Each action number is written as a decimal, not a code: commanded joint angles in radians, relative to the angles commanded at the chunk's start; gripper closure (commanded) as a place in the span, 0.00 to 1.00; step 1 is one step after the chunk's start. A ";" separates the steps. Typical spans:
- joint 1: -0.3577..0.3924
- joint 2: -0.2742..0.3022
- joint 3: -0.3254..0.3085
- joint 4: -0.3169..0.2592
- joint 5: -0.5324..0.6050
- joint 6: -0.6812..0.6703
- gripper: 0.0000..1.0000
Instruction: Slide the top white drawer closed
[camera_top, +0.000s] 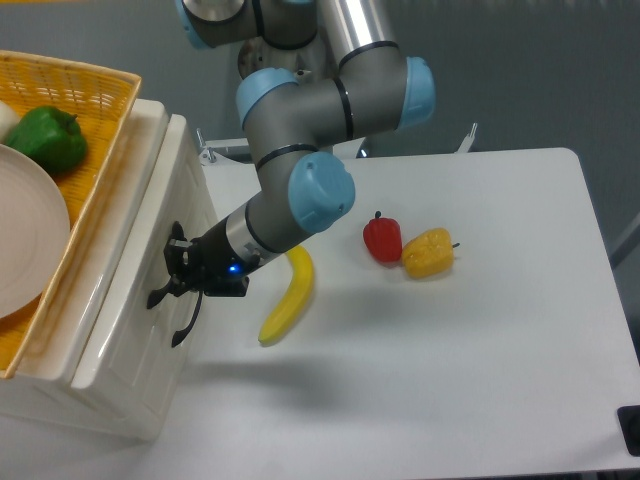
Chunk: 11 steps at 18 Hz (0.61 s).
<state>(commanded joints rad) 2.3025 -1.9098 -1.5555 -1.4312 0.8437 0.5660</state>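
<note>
Near left: white cabinet (60, 405), with the top white drawer (135, 300) almost flush in it, only a thin lip proud of the cabinet top along the left edge. Panelled front facing right, black curved handle (185, 322) hanging from it. Pressed against that front, just above the handle: gripper (172, 280), dark fingers at the drawer face. Cannot tell how wide the claw stands, nor whether anything sits between the fingers; tips lost against the white panel. Blue light glowing on the wrist behind it.

On the white table (480, 350), just right of the gripper: yellow banana (286, 297), lying diagonally, partly under the forearm. Farther right, mid-table: red pepper (382, 238) touching a yellow pepper (428, 252).

On top of the cabinet, far left: yellow woven basket (95, 110) holding a white plate (25, 240) and a green pepper (48, 138).

Far centre: grey arm (330, 95) with blue joints, bent down toward the drawer.
</note>
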 joint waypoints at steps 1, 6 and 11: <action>0.000 -0.002 0.000 0.000 0.000 0.003 0.83; 0.066 0.000 0.012 0.003 0.032 0.012 0.34; 0.152 0.005 0.040 0.008 0.113 0.009 0.00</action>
<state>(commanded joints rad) 2.4542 -1.9052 -1.5156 -1.4235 0.9571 0.5752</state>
